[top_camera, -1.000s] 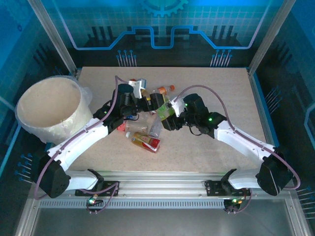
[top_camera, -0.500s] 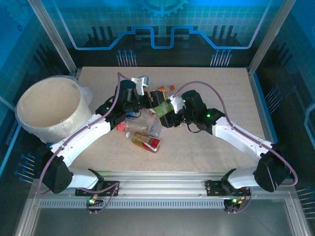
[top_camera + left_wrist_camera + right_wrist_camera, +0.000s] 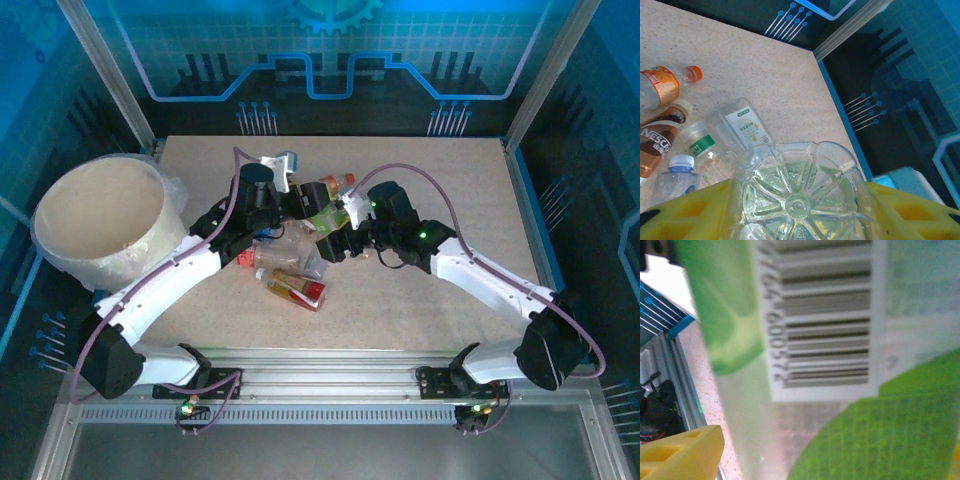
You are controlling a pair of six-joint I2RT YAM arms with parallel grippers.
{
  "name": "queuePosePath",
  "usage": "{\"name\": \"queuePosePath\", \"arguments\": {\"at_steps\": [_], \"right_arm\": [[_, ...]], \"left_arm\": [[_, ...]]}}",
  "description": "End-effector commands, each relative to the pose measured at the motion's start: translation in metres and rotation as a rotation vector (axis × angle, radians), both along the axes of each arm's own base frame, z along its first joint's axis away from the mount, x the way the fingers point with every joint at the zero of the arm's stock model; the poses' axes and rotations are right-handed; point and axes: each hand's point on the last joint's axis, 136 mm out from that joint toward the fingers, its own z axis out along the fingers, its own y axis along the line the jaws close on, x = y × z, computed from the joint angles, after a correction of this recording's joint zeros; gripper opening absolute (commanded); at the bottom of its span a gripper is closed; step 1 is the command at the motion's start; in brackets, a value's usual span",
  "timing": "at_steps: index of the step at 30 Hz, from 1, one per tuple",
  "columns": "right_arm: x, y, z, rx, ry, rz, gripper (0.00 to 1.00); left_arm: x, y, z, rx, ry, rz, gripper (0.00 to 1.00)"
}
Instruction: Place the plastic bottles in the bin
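Observation:
Several plastic bottles lie heaped at the table's middle, among them a red-labelled one [image 3: 298, 290] and an orange-capped one [image 3: 340, 182]. My left gripper [image 3: 296, 205] [image 3: 800, 212] is shut on a clear bottle [image 3: 800, 192], whose ribbed base faces the camera between the yellow fingers [image 3: 687, 215]. Beyond it lie an orange-labelled bottle [image 3: 662, 85], a brown Nescafe bottle [image 3: 660, 142] and a flat white-labelled one [image 3: 742, 125]. My right gripper [image 3: 335, 235] [image 3: 820, 455] stands open around a green-labelled bottle [image 3: 840, 365] [image 3: 327, 217]. The bin [image 3: 105, 215] stands at the far left.
The arms meet over the heap, wrists close together. A blue raised edge [image 3: 840, 115] borders the table on the right, with enclosure walls behind. Bare tabletop [image 3: 420, 320] lies in front of the heap.
The left gripper has closed on the clear bottle. The right gripper has shifted slightly left over the heap and its jaws have opened.

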Motion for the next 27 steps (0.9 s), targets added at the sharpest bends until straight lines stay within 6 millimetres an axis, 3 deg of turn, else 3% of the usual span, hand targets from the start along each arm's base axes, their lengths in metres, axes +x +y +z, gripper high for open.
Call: {"name": "queuePosePath", "arguments": {"at_steps": [1, 4, 12, 16, 27], "right_arm": [[-0.010, 0.006, 0.037, 0.068, -0.125, 0.061, 0.91], [-0.015, 0.004, 0.045, 0.072, -0.159, 0.079, 1.00], [-0.015, -0.009, 0.057, 0.044, -0.240, 0.048, 1.00], [-0.011, -0.013, 0.058, 0.032, -0.259, 0.018, 1.00], [-0.005, -0.019, 0.051, 0.008, -0.259, -0.029, 1.00]], "left_arm": [[-0.002, 0.018, -0.003, 0.049, -0.012, 0.050, 0.47], [-0.001, 0.037, 0.008, 0.085, -0.046, 0.103, 0.47], [-0.008, 0.090, 0.047, 0.209, -0.155, 0.236, 0.47], [-0.017, 0.121, 0.077, 0.337, -0.240, 0.329, 0.47], [-0.026, 0.221, 0.144, 0.733, -0.392, 0.679, 0.47]]}}
